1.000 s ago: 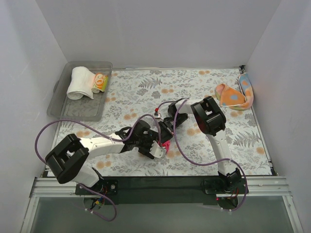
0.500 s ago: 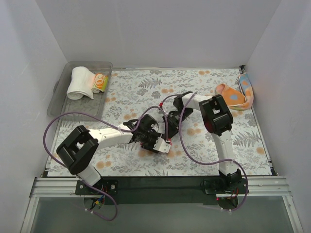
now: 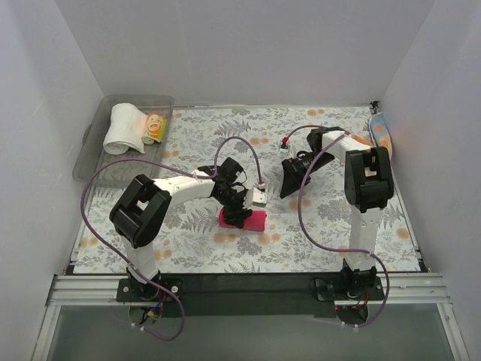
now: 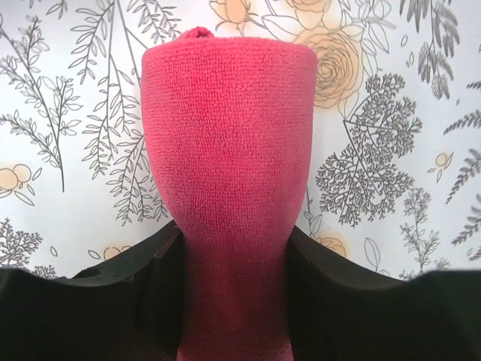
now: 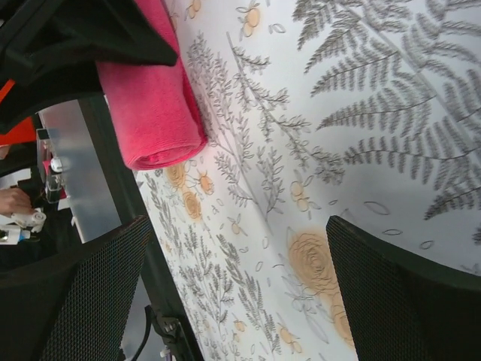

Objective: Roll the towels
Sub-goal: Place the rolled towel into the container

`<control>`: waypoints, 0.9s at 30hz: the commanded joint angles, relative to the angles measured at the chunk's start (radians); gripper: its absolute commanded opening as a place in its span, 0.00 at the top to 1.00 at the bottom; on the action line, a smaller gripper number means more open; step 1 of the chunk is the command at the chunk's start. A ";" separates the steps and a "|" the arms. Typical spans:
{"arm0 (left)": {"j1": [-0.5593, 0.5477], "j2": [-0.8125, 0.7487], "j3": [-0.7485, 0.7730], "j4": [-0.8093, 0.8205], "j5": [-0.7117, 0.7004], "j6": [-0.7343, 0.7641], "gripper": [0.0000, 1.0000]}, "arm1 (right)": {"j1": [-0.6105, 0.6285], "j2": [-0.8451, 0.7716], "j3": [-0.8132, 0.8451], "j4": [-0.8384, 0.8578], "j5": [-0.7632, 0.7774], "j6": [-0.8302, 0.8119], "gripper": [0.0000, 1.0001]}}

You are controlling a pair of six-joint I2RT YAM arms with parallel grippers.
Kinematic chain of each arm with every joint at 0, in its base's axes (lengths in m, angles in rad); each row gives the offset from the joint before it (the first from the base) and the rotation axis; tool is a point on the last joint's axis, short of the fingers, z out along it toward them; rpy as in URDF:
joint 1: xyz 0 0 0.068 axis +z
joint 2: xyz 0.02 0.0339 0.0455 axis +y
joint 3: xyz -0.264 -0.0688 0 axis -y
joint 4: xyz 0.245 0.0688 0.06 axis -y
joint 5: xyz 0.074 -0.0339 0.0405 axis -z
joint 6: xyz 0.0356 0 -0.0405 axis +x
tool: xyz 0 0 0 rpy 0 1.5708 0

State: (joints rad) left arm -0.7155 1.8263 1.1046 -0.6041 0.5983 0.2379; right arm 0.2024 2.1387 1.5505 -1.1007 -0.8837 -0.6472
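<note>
Top external view: the left gripper (image 3: 239, 211) is clenched across a magenta-red rolled cloth towel (image 3: 252, 221), which lies as a stubby cylinder on the grey-and-orange floral table covering (image 3: 195, 150). The gripper sits over the left part of the roll, and the right end sticks out bare. The left wrist camera shows the same grasp from close up. The roll runs away from the lens, and two black fingers (image 4: 150, 293) press in on its near part from either side, so the cloth narrows where they pinch it and widens beyond them.

The right gripper (image 3: 288, 183) is beyond that roll and to its right, apart from it. It is released, with its jaws spread wide. In the right wrist view only patterned covering lies between its mesh-faced fingers, and the open end of the roll shows at the upper left.

Far to the left of the roll and beyond it, a clear plastic bin (image 3: 116, 167) holds a white rolled towel (image 3: 124, 128). A small yellow patterned roll (image 3: 155, 128) is tucked against that towel's right side. Well to the right of the magenta-red roll and beyond it, an orange towel with pale spots (image 3: 381, 134) lies at the edge of the covering, mostly hidden behind the right arm.
</note>
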 commanded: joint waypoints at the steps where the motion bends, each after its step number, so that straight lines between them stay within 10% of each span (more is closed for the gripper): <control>1: 0.031 0.126 -0.046 -0.120 -0.095 -0.152 0.67 | 0.002 -0.092 -0.043 0.001 0.000 -0.028 0.12; 7: 0.144 0.133 0.084 -0.153 -0.008 -0.285 1.00 | -0.023 -0.115 -0.073 0.010 -0.012 -0.020 0.12; 27: 0.665 0.022 0.601 -0.362 0.252 -0.390 1.00 | -0.044 -0.115 -0.044 -0.004 -0.006 0.006 0.12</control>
State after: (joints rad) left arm -0.1429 1.9465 1.6154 -0.9348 0.8013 -0.1349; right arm 0.1593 2.0575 1.4830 -1.0966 -0.8890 -0.6453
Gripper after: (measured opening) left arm 0.388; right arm 0.877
